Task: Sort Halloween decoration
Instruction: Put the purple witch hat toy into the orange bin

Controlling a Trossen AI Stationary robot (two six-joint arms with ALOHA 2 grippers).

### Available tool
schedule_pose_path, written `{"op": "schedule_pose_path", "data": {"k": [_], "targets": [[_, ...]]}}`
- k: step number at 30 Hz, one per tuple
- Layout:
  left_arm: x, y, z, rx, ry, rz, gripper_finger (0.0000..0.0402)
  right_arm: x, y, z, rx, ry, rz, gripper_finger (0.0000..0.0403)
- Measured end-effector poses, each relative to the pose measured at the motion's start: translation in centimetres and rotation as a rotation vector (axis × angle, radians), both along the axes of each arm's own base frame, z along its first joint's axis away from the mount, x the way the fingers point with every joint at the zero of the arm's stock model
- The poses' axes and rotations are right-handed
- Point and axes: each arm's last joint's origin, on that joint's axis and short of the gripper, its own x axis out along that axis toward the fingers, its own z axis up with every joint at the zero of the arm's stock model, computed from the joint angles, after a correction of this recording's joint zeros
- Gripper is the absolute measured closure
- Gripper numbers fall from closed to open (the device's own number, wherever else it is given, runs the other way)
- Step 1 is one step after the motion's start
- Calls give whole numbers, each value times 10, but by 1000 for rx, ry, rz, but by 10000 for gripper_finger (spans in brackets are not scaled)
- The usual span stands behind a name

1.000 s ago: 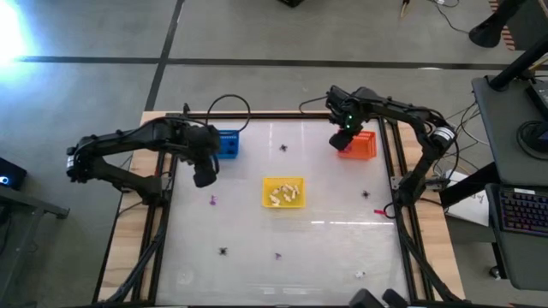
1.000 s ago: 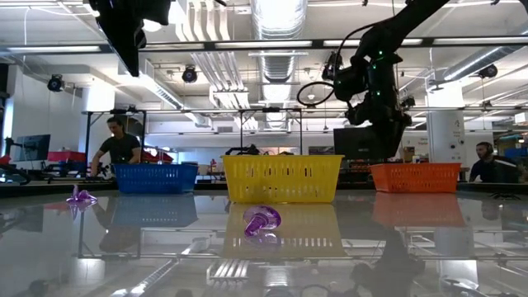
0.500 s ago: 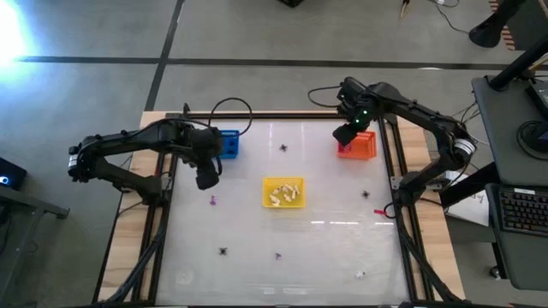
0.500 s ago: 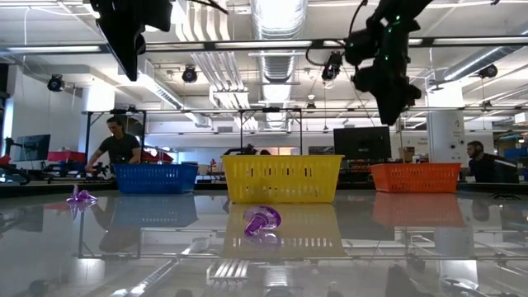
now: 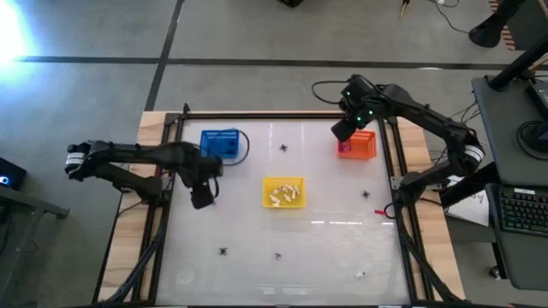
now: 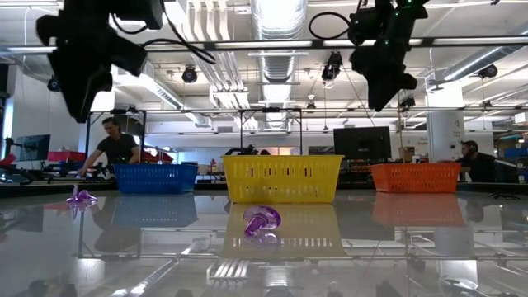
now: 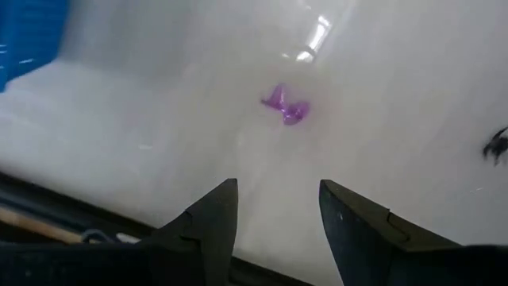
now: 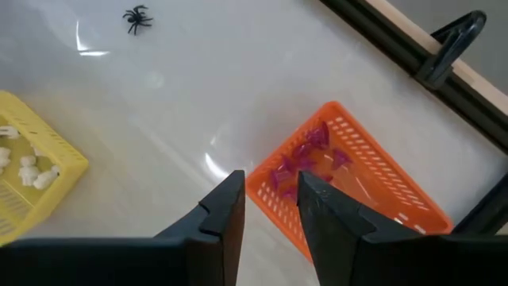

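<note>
My left gripper point(image 5: 202, 200) point(image 7: 278, 187) hangs open over the table's left side, pointing down. A purple trinket point(image 7: 286, 105) point(image 6: 80, 196) lies on the table below it, just past the fingertips and untouched. My right gripper point(image 5: 341, 130) point(image 8: 268, 186) hangs high at the far-left corner of the orange basket point(image 5: 358, 145) point(image 8: 349, 171), its fingers a little apart with nothing between them. Several purple trinkets point(image 8: 305, 157) lie in that basket. The yellow basket point(image 5: 282, 192) holds cream trinkets point(image 8: 24, 168).
The blue basket point(image 5: 220, 142) stands at the far left. Loose on the table: black spiders point(image 5: 282, 147) point(image 5: 223, 251) point(image 5: 365, 195), two purple trinkets point(image 5: 278, 255) point(image 6: 262, 221), a white one point(image 5: 360, 275). A black frame rail point(image 5: 392, 171) runs along the table's right side. People stand in the room beyond.
My left gripper has come down and toward the table's near edge, away from the blue basket, and now hangs over the purple trinket. My right gripper has risen from the orange basket and drifted a little toward the far edge.
</note>
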Motion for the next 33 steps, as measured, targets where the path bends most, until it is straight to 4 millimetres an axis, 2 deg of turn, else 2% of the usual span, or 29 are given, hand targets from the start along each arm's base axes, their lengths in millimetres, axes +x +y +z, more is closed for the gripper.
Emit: {"op": "schedule_pose_path", "data": {"k": [5, 9, 19, 23, 33], "targets": [[2, -17, -23, 3, -54, -152, 240, 2, -2, -3, 14, 6, 0, 292], [6, -25, -36, 2, -111, -204, 240, 2, -2, -3, 16, 5, 0, 297], [2, -27, -69, -14, -143, -225, 240, 2, -1, -3, 22, 2, -17, 296], [3, -27, -74, -10, -177, -240, 240, 2, -1, -3, 22, 2, -17, 299], [-4, -26, -85, -6, -141, -271, 240, 2, -1, -3, 24, 0, -24, 303]]}}
